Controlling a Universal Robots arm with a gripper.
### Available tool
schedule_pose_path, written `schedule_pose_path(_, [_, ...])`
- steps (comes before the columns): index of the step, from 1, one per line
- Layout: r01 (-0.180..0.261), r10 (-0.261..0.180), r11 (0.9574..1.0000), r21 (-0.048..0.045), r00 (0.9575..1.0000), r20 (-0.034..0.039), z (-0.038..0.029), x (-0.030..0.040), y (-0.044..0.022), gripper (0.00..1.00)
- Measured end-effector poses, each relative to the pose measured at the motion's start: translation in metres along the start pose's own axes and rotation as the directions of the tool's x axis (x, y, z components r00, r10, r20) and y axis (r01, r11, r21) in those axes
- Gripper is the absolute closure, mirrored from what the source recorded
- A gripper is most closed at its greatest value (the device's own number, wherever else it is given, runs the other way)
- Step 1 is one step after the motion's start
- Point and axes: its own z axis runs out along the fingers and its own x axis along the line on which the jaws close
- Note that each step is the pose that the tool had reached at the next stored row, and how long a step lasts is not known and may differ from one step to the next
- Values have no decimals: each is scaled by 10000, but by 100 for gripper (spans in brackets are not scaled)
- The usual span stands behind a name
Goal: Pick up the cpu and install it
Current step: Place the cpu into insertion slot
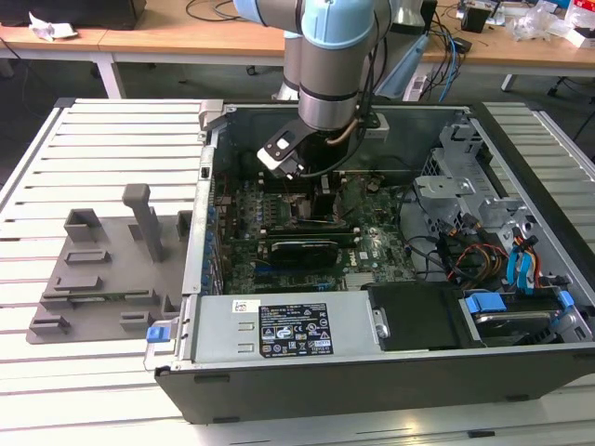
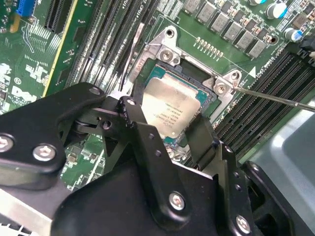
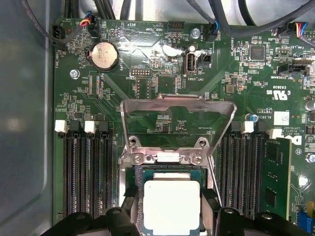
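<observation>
Over the open socket (image 3: 170,158), gripper (image 2: 165,116) fingers (image 2: 147,142) clamping the cpu (image 3: 171,206), flat, metal top up

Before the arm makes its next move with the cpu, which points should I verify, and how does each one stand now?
1. The cover frame stands folded up, off the socket: ok.
2. The lever lies unlatched, out to the side: ok.
3. The cpu is square to the socket outline: ok.
4. The cpu is fully seated: cannot tell.
5. The gripper is centred over the cpu: ok.
6. The gripper's hold on the cpu: cannot tell.
</observation>
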Motion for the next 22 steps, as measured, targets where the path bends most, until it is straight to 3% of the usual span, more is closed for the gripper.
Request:
schedule_pose_path(4, [1,-1,10000,2,10000,3,-2,39,0,38])
schedule_pose_path(11, [-1,1,10000,2,10000,4,-27,16,-1,38])
schedule_pose_path(13, [-1,1,10000,2,10000,4,-59,13,-1,38])
schedule_pose_path(16, [0,0,10000,2,10000,4,-184,8,-1,40])
schedule_pose_path(20, [0,0,10000,3,10000,7,-329,1,-1,83])
schedule_pose_path(22, [2,-2,10000,2,10000,12,-409,-1,-1,89])
